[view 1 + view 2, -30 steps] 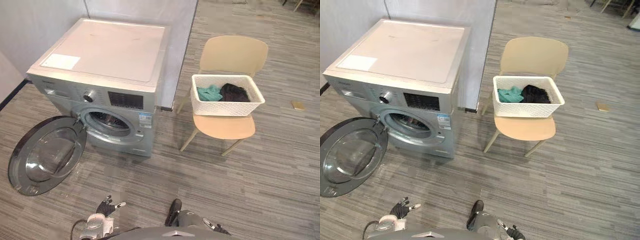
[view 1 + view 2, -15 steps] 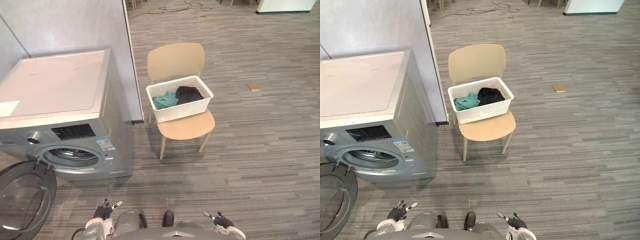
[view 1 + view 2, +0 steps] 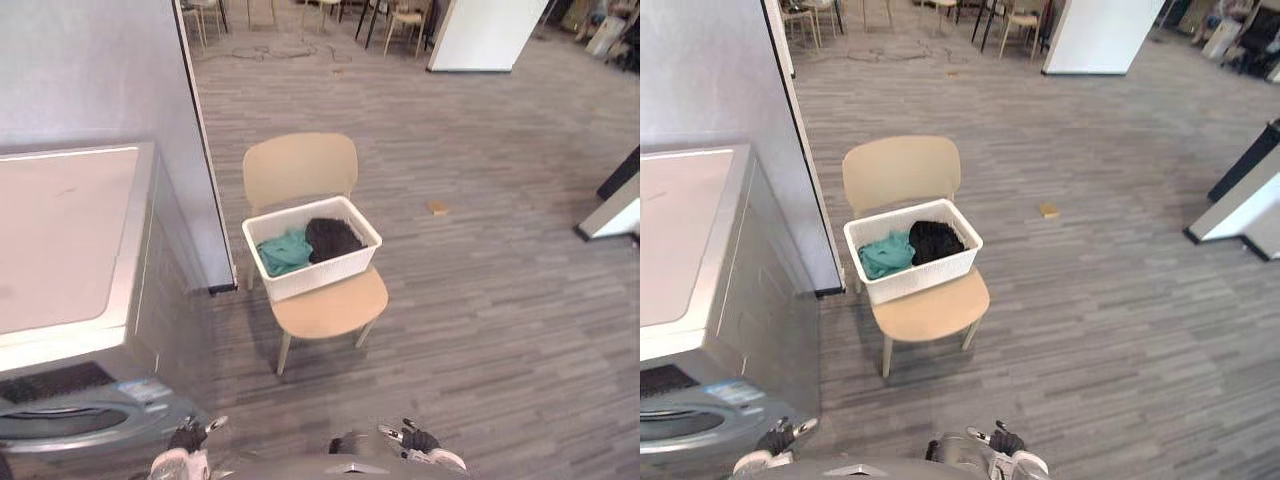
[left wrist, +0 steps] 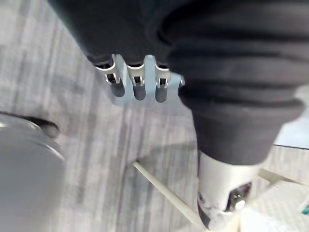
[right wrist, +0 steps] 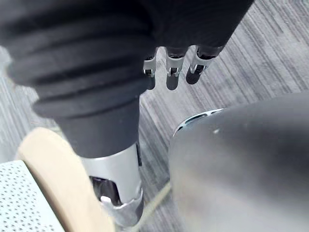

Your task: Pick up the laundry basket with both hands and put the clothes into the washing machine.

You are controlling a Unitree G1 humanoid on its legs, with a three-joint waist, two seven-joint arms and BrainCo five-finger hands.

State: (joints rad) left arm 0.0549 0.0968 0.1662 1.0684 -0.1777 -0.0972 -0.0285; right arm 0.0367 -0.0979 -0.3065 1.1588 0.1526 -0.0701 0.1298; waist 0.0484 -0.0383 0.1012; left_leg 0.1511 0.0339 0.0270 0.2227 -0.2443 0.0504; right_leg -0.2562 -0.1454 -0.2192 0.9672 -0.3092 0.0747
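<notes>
Head view: left hand (image 3: 186,441) and right hand (image 3: 421,441) low at bottom edge, both empty, fingers loose. White laundry basket (image 3: 320,277) sits on beige chair (image 3: 330,310), frame centre, teal and black clothes (image 3: 331,238) inside. Wrist views: fingers (image 4: 138,89) probably relaxed, foreshortened; basket corner at frame edge.

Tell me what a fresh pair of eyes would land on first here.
The white perforated laundry basket sits on the seat of the beige chair, mid-floor, holding a teal garment and a black garment. The silver-grey washing machine stands at the left edge. The left hand and right hand hang low, far from the basket, empty.
</notes>
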